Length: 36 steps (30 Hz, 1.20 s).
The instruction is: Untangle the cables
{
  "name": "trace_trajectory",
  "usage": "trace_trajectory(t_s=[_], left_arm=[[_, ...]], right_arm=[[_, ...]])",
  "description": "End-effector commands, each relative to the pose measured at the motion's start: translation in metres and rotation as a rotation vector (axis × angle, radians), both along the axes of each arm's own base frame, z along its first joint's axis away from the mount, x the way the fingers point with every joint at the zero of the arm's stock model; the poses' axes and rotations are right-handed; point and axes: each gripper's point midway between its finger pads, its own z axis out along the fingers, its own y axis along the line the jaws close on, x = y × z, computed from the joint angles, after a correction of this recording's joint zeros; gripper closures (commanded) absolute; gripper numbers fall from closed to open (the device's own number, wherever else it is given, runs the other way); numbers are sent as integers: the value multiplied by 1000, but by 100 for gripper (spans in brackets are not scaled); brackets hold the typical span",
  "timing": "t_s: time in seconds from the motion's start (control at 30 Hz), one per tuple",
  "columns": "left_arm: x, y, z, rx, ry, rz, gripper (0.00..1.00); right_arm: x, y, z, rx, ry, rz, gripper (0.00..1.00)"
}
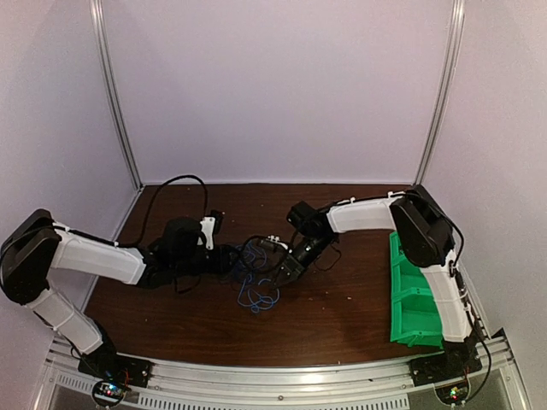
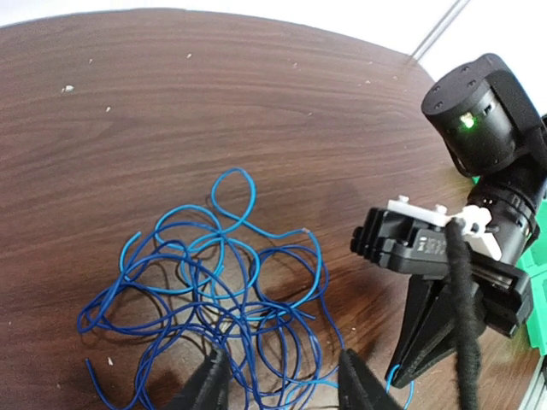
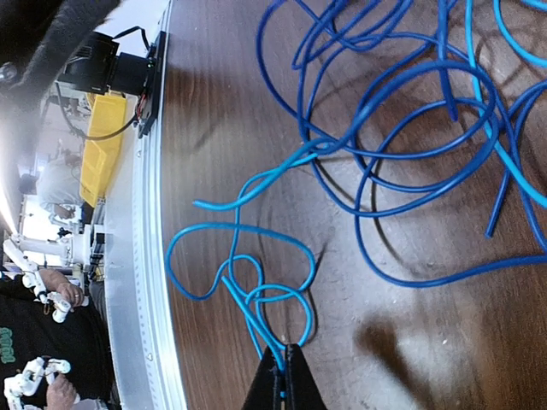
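A loose tangle of blue cables (image 1: 256,295) lies on the brown table between the two arms. In the left wrist view the tangle (image 2: 214,282) spreads across the lower middle. My left gripper (image 2: 286,389) is open, with its fingers either side of several strands at the tangle's near edge. My right gripper (image 3: 282,352) is shut on a light blue wire (image 3: 248,282) that loops off the dark blue tangle (image 3: 410,171). It also shows in the left wrist view (image 2: 406,371), tip down on the table, pinching that wire. From above, the left gripper (image 1: 229,256) and right gripper (image 1: 285,272) are close together.
A green bin (image 1: 410,299) stands at the right edge beside the right arm. A thick black arm cable (image 1: 175,184) arcs over the back left of the table. The table's metal front rail (image 3: 158,256) runs well clear of the pinched wire.
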Motion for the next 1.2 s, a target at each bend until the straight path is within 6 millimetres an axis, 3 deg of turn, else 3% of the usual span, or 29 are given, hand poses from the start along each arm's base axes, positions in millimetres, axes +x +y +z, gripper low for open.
trace_trajectory(t_s=[0.0,0.2,0.27,0.43,0.5,0.6,0.7,0.77,0.87,0.93,1.07,1.17], left_arm=[[-17,-24,44,-94,-194,-228,64],[-30,-45,97,-115,-419,-347,57],[-32,-49,114,-105,-502,-362,55],[-53,-67,153,-109,-760,-454,48],[-44,-76,158,-88,-777,-443,38],[-25,-86,154,-53,-772,-400,32],[-1,-96,146,-33,-748,-330,33],[2,-110,139,-48,-748,-370,36],[2,-130,121,-82,-709,-439,45],[4,-133,108,-100,-683,-430,54],[4,-130,76,-132,-624,-409,73],[4,-137,47,-104,-562,-444,81]], right_arm=[[15,-2,94,87,-273,38,100],[40,-15,212,175,-550,-12,100],[45,-19,240,210,-662,-39,100],[47,-25,269,239,-785,-14,100],[49,-26,279,251,-818,-16,100],[47,-27,301,292,-862,-25,100],[44,-29,323,341,-903,-50,100],[44,-30,334,361,-925,-62,100],[43,-34,350,375,-965,-77,100],[42,-40,366,392,-1003,-91,100],[40,-67,415,463,-1164,-122,100],[51,-93,460,498,-1290,-188,100]])
